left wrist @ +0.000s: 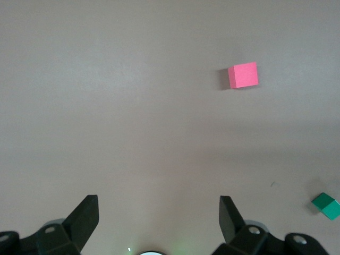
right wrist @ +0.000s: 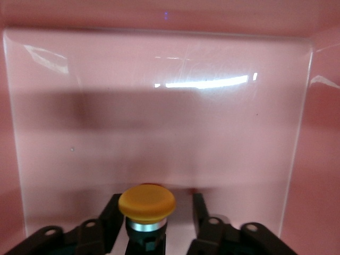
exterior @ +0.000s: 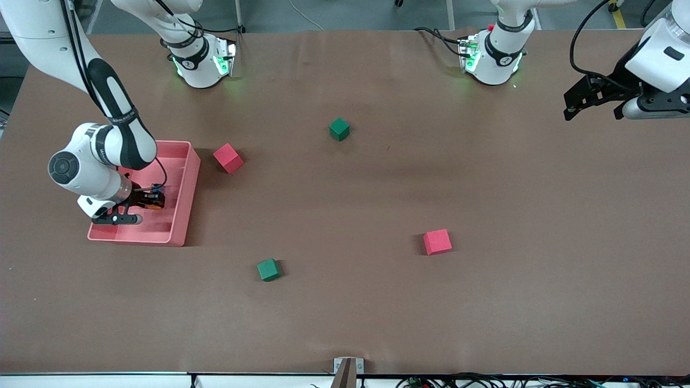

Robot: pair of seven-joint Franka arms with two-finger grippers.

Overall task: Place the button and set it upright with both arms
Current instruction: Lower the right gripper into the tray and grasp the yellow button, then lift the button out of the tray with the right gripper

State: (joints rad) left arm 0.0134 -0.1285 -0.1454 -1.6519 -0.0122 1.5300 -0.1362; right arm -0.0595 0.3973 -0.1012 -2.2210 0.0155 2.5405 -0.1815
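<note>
No readable writing. Right claw (right wrist: pixel 154 220) down in pink tray (exterior: pixel 186 205), fingers flanking button (right wrist: pixel 146 204), grip unclear. Left claw (left wrist: pixel 159 215) spread, waits above surface (exterior: pixel 377 302).

A pink tray (exterior: pixel 186 202) sits at the right arm's end of the brown counter (exterior: pixel 485 302); two red cubes (exterior: pixel 228 158) and two green cubes (exterior: pixel 339 129) lie scattered.

High front camera overlooks the table (exterior: pixel 377 302); wrist cameras look down closely, apparently sharing it.
</note>
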